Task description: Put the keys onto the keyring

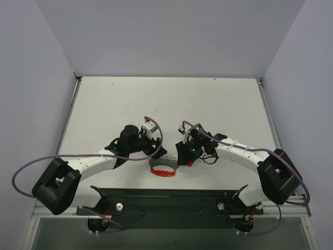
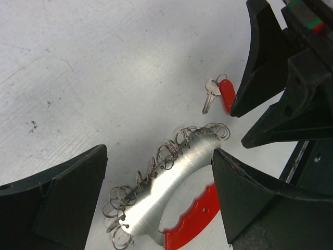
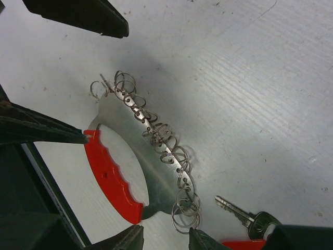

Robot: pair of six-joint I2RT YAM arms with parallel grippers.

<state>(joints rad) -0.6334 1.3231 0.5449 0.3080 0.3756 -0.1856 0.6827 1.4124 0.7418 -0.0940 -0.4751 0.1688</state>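
The key (image 2: 209, 97), silver with a red tag, lies flat on the table (image 2: 104, 62) in the upper right of the left wrist view, near the end of the keyring (image 2: 171, 179) but apart from it and threaded through nothing. The keyring, a curved metal plate with a red grip and a row of small wire loops (image 2: 171, 151) along its outer edge, rests on the table at lower centre of the same view. No key is visible on any loop. The left gripper (image 2: 160, 154) stands wide, one finger on either side of the keyring and neither touching it. The right gripper (image 2: 239, 127) hangs over the loops at the keyring's end with its jaws part-way apart. They do not pinch the key. By this showing the job has barely begun: the key has yet to be lifted clear, the keyring steadied, and the key worked onto a loop.
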